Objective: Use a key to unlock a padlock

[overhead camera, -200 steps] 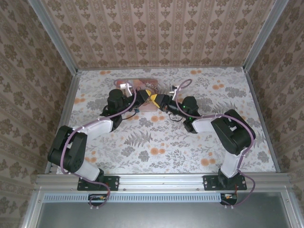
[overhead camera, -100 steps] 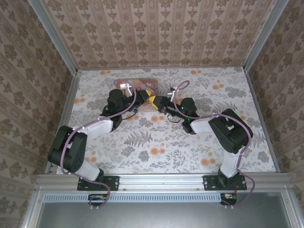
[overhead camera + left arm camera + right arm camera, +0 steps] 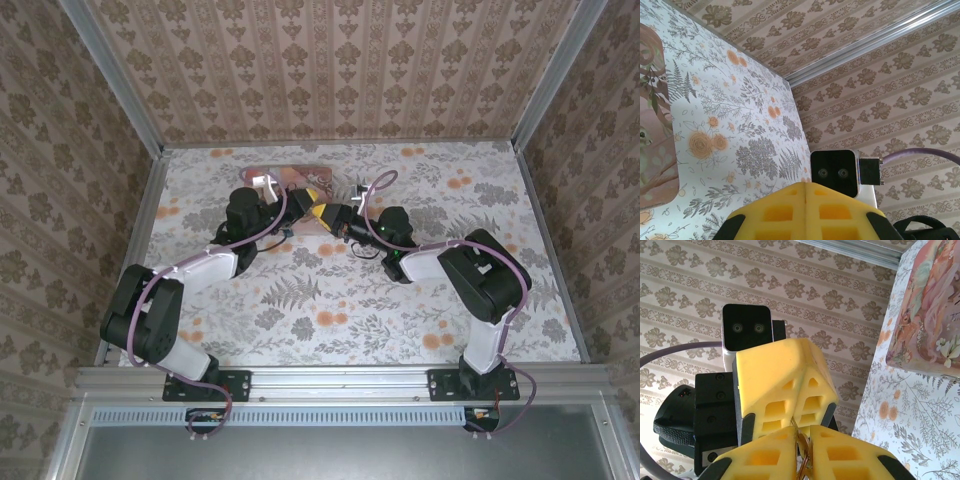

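**A:** Padlock first. Where does it lie?

**B:** I cannot tell. From above, the spot where the 2 grippers meet is too small and crowded to show its blue body.

**A:** And the key?

**B:** The right wrist view shows a thin brassy sliver, which I take for the key (image 3: 802,458). It sits in the slit between the yellow fingers of the right gripper (image 3: 804,431), just behind their tips.

**A:** How do those jaws stand?

**B:** They are drawn in on the key with only a narrow slit left. The pads are not yet closed on it as far as I can see.

**A:** What about the left gripper?

**B:** The fingers of the left gripper (image 3: 805,186) are pressed together with just a seam between them. Whether anything is pinched at the very tip, I cannot tell.

**A:** How do the 2 grippers stand to each other?

**B:** They are nose to nose. The left tips point straight at the right tips and touch them, or very nearly. The key is right at that meeting place.

**A:** So where is the padlock relative to the key?

**B:** The views do not settle that.

**A:** What lies around them?

**B:** The pink tin (image 3: 290,178) lies flat on the floral table (image 3: 350,300), just beyond the grippers toward the far wall. In the left wrist view, the right wrist's white camera box (image 3: 835,172), with its 2 lenses, sits just past the yellow tips.
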Robot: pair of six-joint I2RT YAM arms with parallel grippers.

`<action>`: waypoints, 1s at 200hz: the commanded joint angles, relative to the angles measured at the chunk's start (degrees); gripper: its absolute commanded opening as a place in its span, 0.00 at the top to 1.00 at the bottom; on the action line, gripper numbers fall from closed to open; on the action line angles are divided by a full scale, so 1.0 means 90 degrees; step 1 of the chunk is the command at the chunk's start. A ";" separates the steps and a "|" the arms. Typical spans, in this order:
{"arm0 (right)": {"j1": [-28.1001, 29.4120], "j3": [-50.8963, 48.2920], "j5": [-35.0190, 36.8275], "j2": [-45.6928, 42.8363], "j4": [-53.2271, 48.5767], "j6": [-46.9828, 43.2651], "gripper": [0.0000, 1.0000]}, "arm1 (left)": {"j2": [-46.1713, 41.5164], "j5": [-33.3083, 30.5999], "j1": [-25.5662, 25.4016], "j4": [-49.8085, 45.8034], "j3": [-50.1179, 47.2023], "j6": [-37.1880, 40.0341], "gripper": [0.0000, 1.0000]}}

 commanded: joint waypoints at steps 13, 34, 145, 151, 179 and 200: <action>0.0014 0.0076 0.0153 0.0045 0.0309 0.0042 0.86 | -0.0170 -0.0037 -0.0040 0.0116 0.0123 0.0040 1.00; -0.0014 0.0075 0.0198 0.0051 0.0308 0.0057 0.87 | -0.0194 -0.0087 -0.0040 0.0116 0.0069 0.0030 1.00; -0.0095 0.0111 0.0345 0.0083 0.0301 0.0206 0.84 | -0.0215 -0.0309 -0.0088 0.0311 -0.0223 -0.0123 1.00; -0.0095 0.0114 0.0340 0.0085 0.0303 0.0205 0.86 | -0.0214 -0.0327 -0.0088 0.0320 -0.0229 -0.0133 1.00; -0.0100 0.0099 0.0340 0.0084 0.0303 0.0214 0.93 | -0.0219 -0.0378 -0.0088 0.0340 -0.0251 -0.0155 1.00; -0.0105 0.0094 0.0328 0.0092 0.0308 0.0225 1.00 | -0.0207 -0.0376 -0.0098 0.0333 -0.0239 -0.0167 1.00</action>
